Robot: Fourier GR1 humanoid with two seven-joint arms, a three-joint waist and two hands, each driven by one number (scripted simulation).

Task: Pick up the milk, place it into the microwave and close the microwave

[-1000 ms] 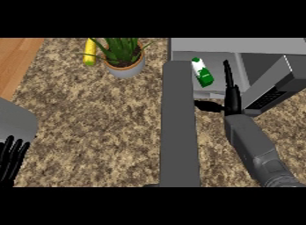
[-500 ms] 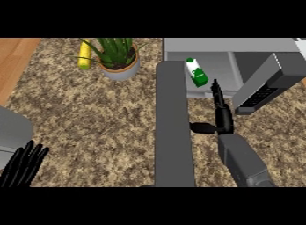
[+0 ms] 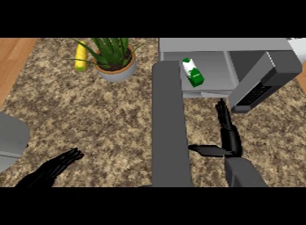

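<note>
Evidently the milk (image 3: 192, 72) now stands inside the microwave (image 3: 220, 46), and the right hand (image 3: 226, 132) has drawn back over the counter (image 3: 103, 114), fingers straight and empty, so only the open door (image 3: 263, 85) remains to shut. Left hand (image 3: 58, 165) rests low, fingers relaxed. No writing is legible on the carton.

No legible text, label, brand, number or sign is showing on the milk carton (image 3: 192, 73), the microwave (image 3: 272, 72) or any other surface.
</note>
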